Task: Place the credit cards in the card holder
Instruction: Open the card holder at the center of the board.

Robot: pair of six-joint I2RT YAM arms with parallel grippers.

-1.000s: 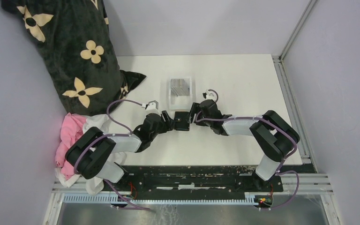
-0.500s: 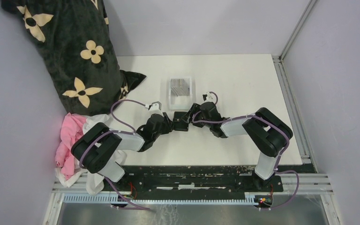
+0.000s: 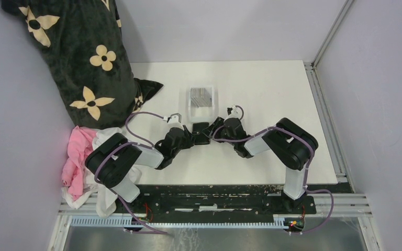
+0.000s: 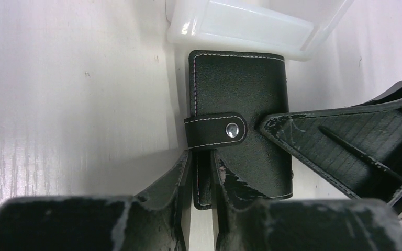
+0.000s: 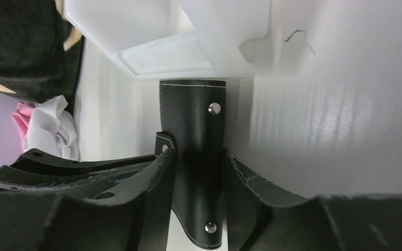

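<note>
Nearest you, the two arms reach in from either side and meet at the card holder (image 3: 201, 129), which lies shut on the white table (image 3: 261, 89). Your left pincer (image 4: 201, 162) comes in from the card holder's left. In the left wrist view its two fingers are drawn close together, with the card holder's near left edge pinched between them, so it is clamped on the card holder. The snap tab (image 4: 214, 130) wraps round that same left edge just beyond the fingertips and is fastened.

Your right pincer (image 5: 199, 157) comes in from the card holder's right. In the right wrist view its fingers stand wider, one against each long flank of the black body, clamped across it. One dark finger (image 4: 345, 146) of this pincer also shows in the left wrist view, its tip touching the card holder just right of the snap.

Just beyond the card holder, touching its far edge, sits a clear plastic tray (image 3: 201, 112). The credit cards (image 3: 201, 97) lie inside it as a greyish stack.

Left of the card holder and nearer you, a pink and white cloth (image 3: 76, 151) is bunched by the left arm. Further back on that side, a black cloth with cream flowers (image 3: 78, 57) is heaped against the wall.
</note>
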